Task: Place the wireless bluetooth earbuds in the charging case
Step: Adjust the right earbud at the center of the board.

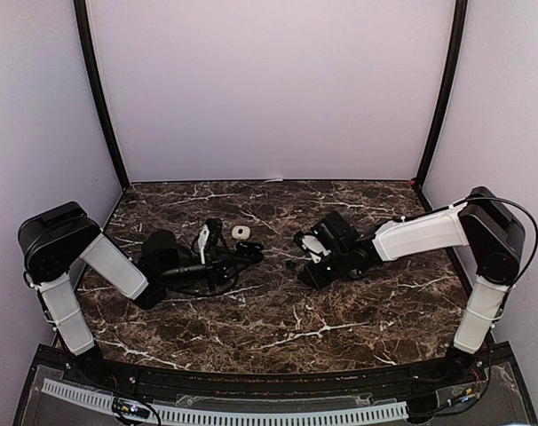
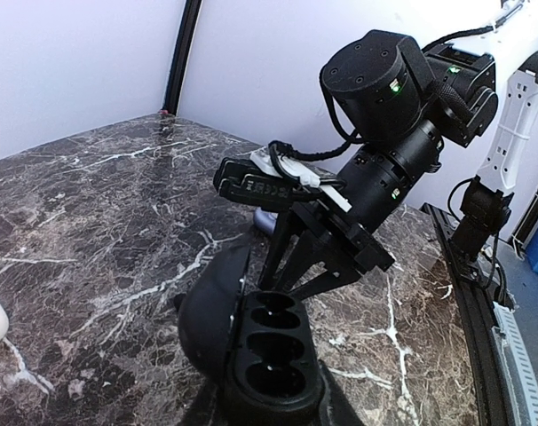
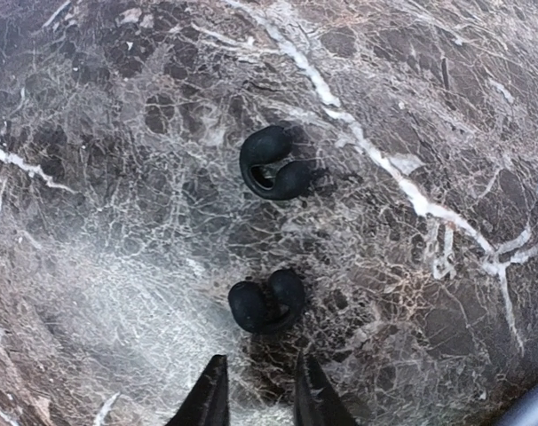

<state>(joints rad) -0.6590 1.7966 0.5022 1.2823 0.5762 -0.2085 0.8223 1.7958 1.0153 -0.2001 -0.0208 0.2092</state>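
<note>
Robot lab booth, plain white walls, black frame posts, marble tabletop

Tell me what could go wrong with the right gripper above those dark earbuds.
The dark earbuds blend into the marble table and lie near each other, so the right gripper might nudge one away. The charging case has small wells, so a tilted bud could miss.

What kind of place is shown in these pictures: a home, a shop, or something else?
Most likely a robot test booth in a laboratory: plain pale walls framed by black posts enclose a marble-patterned table, and the left arm and right arm stand at its near edge.
</note>
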